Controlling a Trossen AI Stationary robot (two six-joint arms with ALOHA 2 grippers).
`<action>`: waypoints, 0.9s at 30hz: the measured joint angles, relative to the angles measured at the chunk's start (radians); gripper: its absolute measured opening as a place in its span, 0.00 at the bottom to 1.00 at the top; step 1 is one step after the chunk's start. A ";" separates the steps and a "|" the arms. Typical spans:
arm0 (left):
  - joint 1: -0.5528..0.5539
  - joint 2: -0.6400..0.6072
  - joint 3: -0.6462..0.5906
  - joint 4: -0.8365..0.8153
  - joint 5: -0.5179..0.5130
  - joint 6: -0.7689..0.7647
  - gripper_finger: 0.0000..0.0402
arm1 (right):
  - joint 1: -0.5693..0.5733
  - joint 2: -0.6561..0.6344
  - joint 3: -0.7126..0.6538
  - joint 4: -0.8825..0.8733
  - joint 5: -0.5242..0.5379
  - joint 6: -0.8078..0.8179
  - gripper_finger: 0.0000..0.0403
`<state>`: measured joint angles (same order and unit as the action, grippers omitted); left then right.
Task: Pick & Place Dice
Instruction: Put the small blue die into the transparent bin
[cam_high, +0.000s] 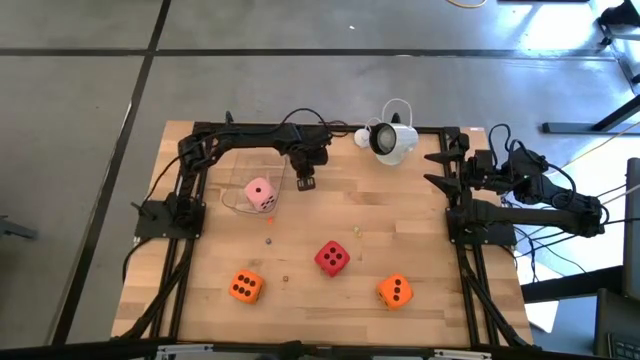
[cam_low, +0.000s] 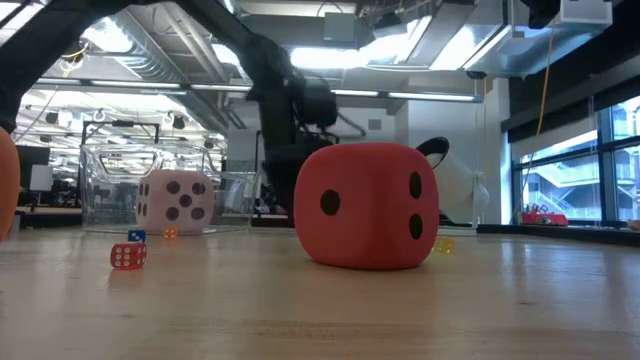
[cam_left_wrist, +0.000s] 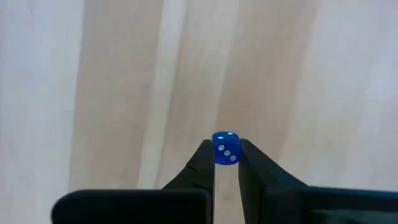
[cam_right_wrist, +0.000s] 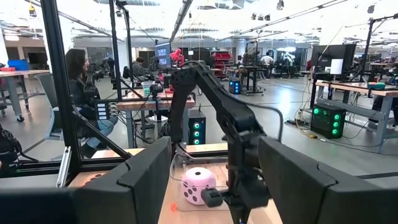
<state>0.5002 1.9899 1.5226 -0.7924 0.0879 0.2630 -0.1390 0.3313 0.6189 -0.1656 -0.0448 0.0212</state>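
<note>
We log two orange dice (cam_high: 246, 287) (cam_high: 395, 291) nearest the counter's (cam_high: 420, 220) front edge, then the red die (cam_high: 332, 257) mid-counter. Beyond it, the pink die (cam_high: 261, 195) sits inside a clear container (cam_high: 243, 172). Just beside that container, the left end effector (cam_left_wrist: 226, 163) clamps a small blue die (cam_left_wrist: 226, 148); the right end effector (cam_right_wrist: 214, 180) idles at the counter's far right edge, fingers apart.

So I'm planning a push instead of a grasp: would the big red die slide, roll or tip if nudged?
The red die looks soft, with rounded edges, so it probably weighs little for its size. It sits flat on the wooden table, so a low nudge would likely slide it. A high push might tip it onto another face.
</note>
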 joint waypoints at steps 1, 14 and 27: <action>-0.004 -0.013 0.000 0.007 0.002 -0.007 0.05 | 0.000 0.000 0.000 0.000 0.000 0.000 0.60; 0.002 -0.307 0.002 0.006 -0.086 -0.034 0.05 | 0.000 0.000 0.000 -0.001 0.001 0.000 0.60; 0.059 -0.424 0.002 -0.267 -0.324 -0.163 0.05 | 0.000 0.000 0.000 -0.003 0.001 0.000 0.60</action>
<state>0.5594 1.5657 1.5249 -1.0598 -0.2361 0.1001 -0.1392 0.3309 0.6193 -0.1688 -0.0442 0.0212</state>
